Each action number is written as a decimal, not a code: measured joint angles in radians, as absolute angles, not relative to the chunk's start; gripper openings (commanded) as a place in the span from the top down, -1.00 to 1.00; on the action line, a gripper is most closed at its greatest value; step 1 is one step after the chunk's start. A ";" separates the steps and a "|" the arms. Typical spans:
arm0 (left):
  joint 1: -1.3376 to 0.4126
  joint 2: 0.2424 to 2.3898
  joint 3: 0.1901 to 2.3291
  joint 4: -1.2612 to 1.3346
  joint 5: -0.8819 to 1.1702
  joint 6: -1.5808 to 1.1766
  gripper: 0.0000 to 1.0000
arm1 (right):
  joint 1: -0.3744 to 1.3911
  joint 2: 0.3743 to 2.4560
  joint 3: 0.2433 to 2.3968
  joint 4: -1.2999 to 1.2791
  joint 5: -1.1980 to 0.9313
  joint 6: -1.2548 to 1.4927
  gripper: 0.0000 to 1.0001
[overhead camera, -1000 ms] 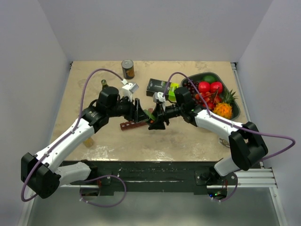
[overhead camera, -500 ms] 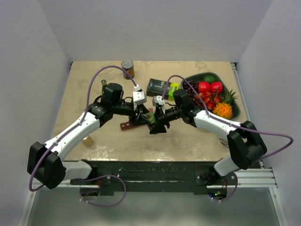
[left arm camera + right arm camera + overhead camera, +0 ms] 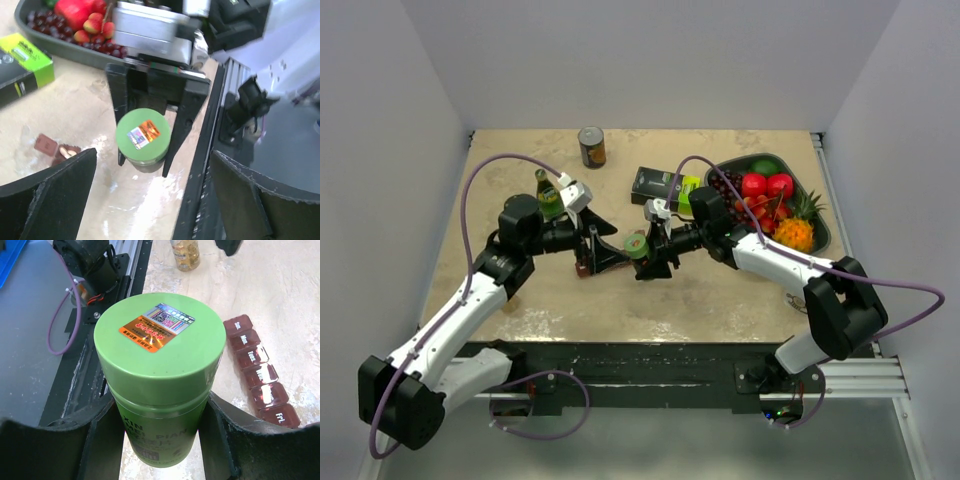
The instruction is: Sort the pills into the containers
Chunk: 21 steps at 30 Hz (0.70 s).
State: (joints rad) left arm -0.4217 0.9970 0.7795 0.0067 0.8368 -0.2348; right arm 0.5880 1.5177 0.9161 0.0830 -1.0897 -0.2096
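Right wrist view showed right tool (image 3: 161,440) pinching a likely light, slick, stiff pill bottle (image 3: 157,340) mid-body; left tool (image 3: 603,243) spread.

— What's on the bench (image 3: 720,290) from where I sit?
— I've got a brown can (image 3: 591,146) far back, a black-and-lime box (image 3: 665,186) mid-bench, and a dark tray (image 3: 826,232) just right of it: cherries (image 3: 724,184), red apples (image 3: 754,184), a pineapple (image 3: 796,233).

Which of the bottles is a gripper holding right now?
The green-lidded bottle, clamped upright in the right gripper. The amber bottle and the small green bottle stand free, in no gripper.
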 measured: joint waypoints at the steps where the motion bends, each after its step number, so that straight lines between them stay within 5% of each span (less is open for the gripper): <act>1: -0.422 1.001 0.783 0.006 0.819 -0.275 -0.99 | 0.588 1.518 0.916 0.083 -1.089 -0.210 1.00; 14: -0.593 1.093 0.989 -0.270 0.420 -0.607 -0.99 | 0.588 1.518 0.916 0.083 -1.068 -0.210 1.00; 21: -0.623 1.125 1.016 -0.332 0.295 -0.627 -0.66 | 0.588 1.518 0.916 0.083 -1.063 -0.210 1.00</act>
State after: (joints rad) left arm -0.6228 1.1248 1.0164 -0.3321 0.2951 -0.6273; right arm 0.5880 1.5177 0.9165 0.0826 -1.0634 -0.2100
